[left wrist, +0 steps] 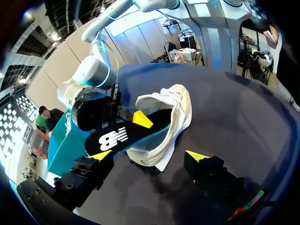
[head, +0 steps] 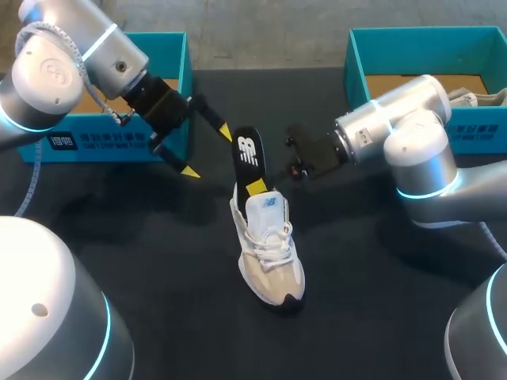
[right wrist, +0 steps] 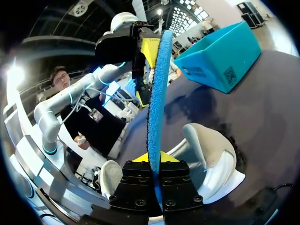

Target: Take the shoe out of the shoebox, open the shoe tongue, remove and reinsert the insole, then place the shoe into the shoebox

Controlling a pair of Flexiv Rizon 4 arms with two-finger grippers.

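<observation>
Dark tabletop (head: pixel 158 261): white sneaker (head: pixel 273 253) standing at centre. Black insole (head: pixel 247 154) sticking partway out of its heel end, clamped in right pincer (right wrist: pixel 154 157). Left pincer (head: pixel 207 152) spread apart, just beside insole top.

Left gripper (head: pixel 207 152) spread wide; right gripper (right wrist: pixel 154 158) apparently clamped.

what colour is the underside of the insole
Blue. The insole shows that side best in the right wrist view.
</observation>
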